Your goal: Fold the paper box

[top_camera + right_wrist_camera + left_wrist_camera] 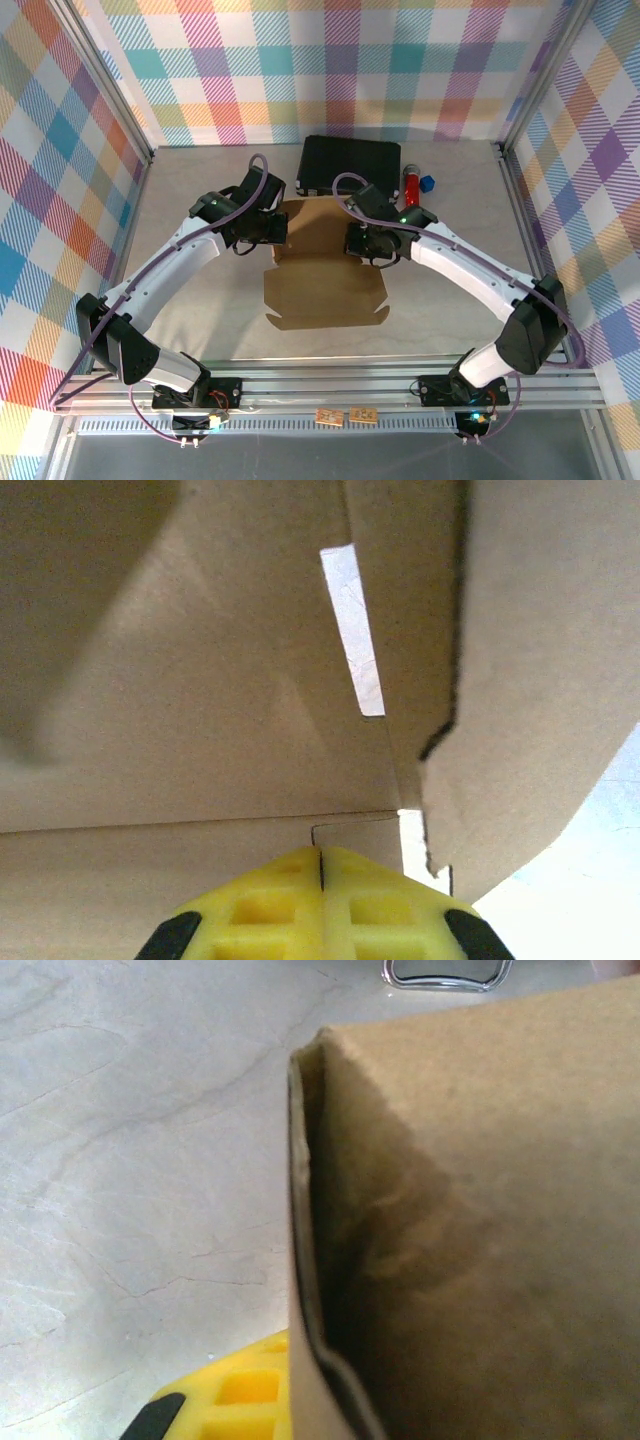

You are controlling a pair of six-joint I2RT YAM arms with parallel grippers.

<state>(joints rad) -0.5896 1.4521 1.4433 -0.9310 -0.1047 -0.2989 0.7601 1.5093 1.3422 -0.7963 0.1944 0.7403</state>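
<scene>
Looking down on the worktop (pixel 190 190), we see the paper box (pixel 325 290) sitting in the middle, near panel lying flat and the far end folded up. Our left gripper (pixel 265 228) is at the box's far left corner, jaws clenched on an upright cardboard wall, with one yellow finger (pixel 235 1395) showing beside it. Our right gripper (pixel 362 243) is at the far right side, jaws pressed together on nothing, tips right by the cardboard. A black case (pixel 352 167) lies just beyond.
</scene>
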